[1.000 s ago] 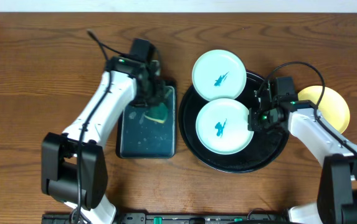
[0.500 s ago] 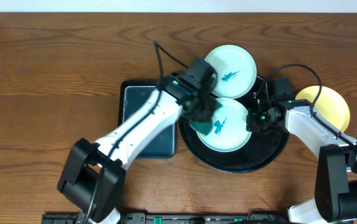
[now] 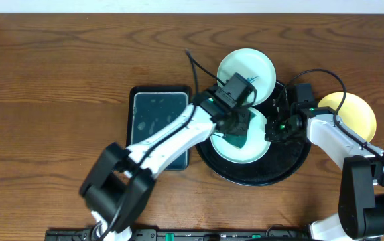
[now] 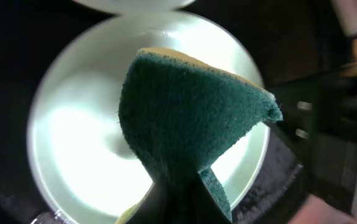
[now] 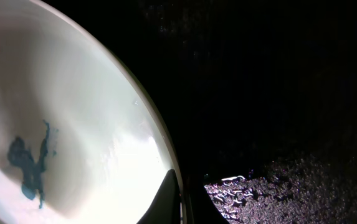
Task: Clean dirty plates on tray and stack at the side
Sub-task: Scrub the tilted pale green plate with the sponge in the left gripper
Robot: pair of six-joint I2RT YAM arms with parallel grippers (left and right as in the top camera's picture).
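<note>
The black tray [image 3: 259, 179] holds a bluish-white plate [image 3: 256, 148]. My left gripper [image 3: 238, 124] is shut on a green-yellow sponge [image 3: 240, 132] and holds it on or just over this plate's centre, hiding the centre. In the left wrist view the sponge [image 4: 190, 118] covers much of the plate [image 4: 72, 143]. My right gripper [image 3: 271, 129] is shut on the plate's right rim. In the right wrist view its fingers [image 5: 181, 199] pinch the rim, and a teal smear [image 5: 28, 168] shows. A second bluish-white plate [image 3: 248, 69] with a teal smear leans on the tray's far rim. The pale yellow plate [image 3: 352, 114] lies on the table at the right.
A dark rectangular tray [image 3: 158, 127], wet and without the sponge, lies left of the black tray. My left arm crosses above it towards the plate. The black tray's floor [image 5: 278, 93] is wet beside the right fingers. Wooden table all round.
My left arm lifted the sponge from the rectangular tray and swung right, bringing it over the near plate. The far plate shifted slightly right. My right gripper stayed on the rim.
</note>
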